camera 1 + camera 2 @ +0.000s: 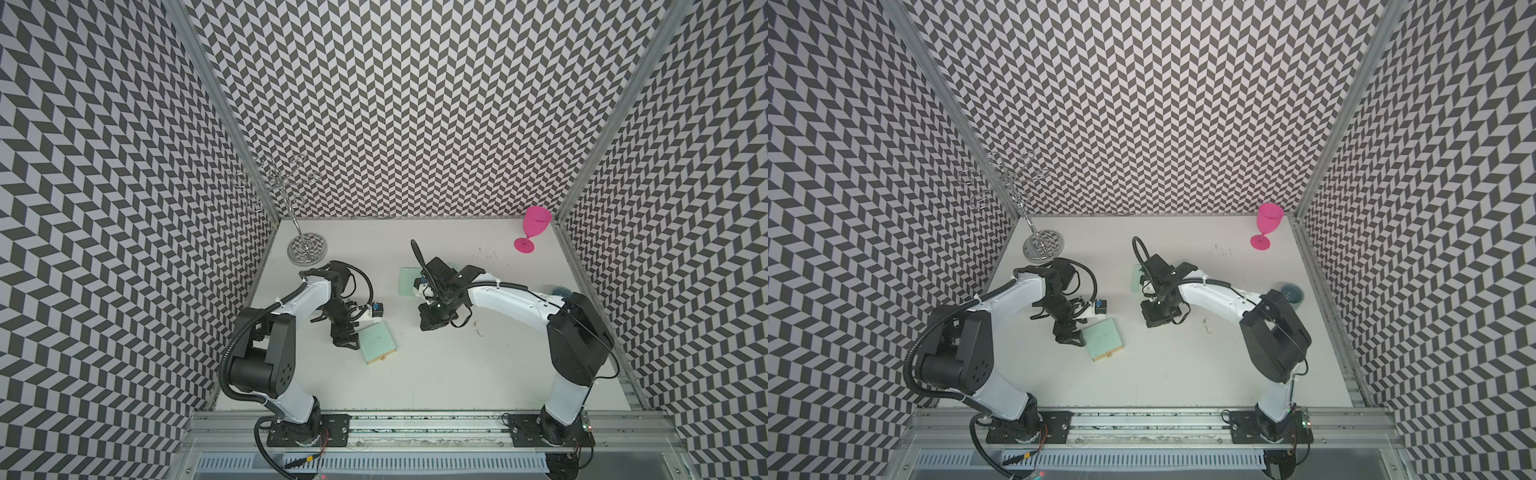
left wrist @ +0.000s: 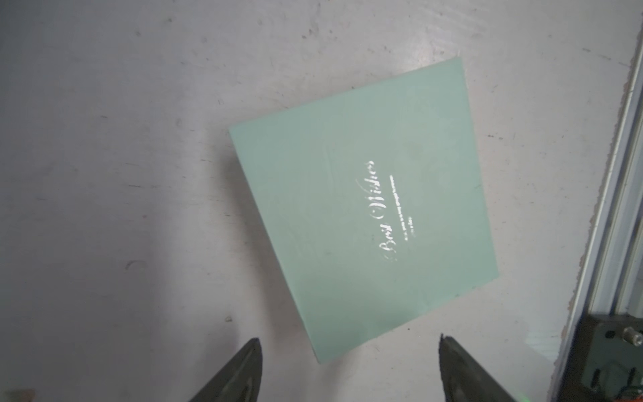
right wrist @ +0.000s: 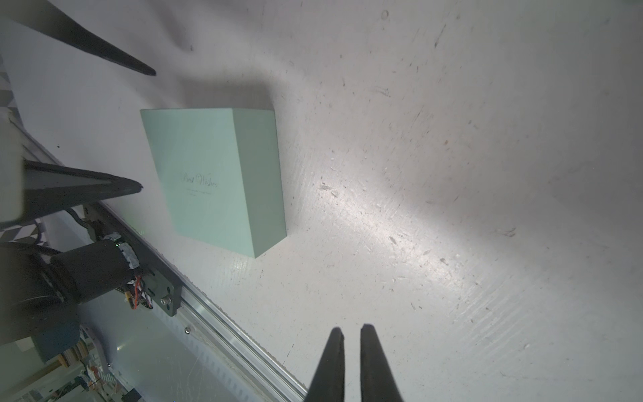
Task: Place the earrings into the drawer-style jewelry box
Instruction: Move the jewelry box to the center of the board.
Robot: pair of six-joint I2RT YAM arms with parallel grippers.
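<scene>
**Finding Task Items Lying Apart**

Noting the earrings (image 1: 478, 329) (image 1: 1207, 327) lying loose on the bare worktop (image 1: 457, 374). Seeing them in both top views as a few tiny silvery bits, too small for counting. Placing them just beside the right arm's wrist and well apart from the jewelry box (image 1: 376, 341) (image 1: 1102, 337).

Finding the jewelry box lying flat nearer the left arm. Recording a mint-green top (image 2: 362, 209) bearing silver script, and a tan edge with a small pull facing the front rail (image 1: 415, 419). Not being able to tell whether the drawer is pushed fully in.

Observing the left claw (image 1: 347, 341) (image 2: 349, 341) standing open and holding nothing, with its tips just beside one edge of the box. Not being able to tell whether they are touching it.

Observing the right claw (image 1: 430, 321) (image 3: 352, 329) pointing down at bare worktop between the box and the earrings. Finding its jaws drawn together to a thin slit, with nothing showing between them.

Noting a second mint panel (image 1: 408, 282) partly hidden under the right arm's wrist.

Logging a pink goblet (image 1: 534, 228) standing upright at the far right corner. Logging a chrome wire stand (image 1: 306, 249) at the far left corner. Logging a small blue-grey dish (image 1: 1291, 293) at the right edge, beside the right arm's elbow.
</scene>
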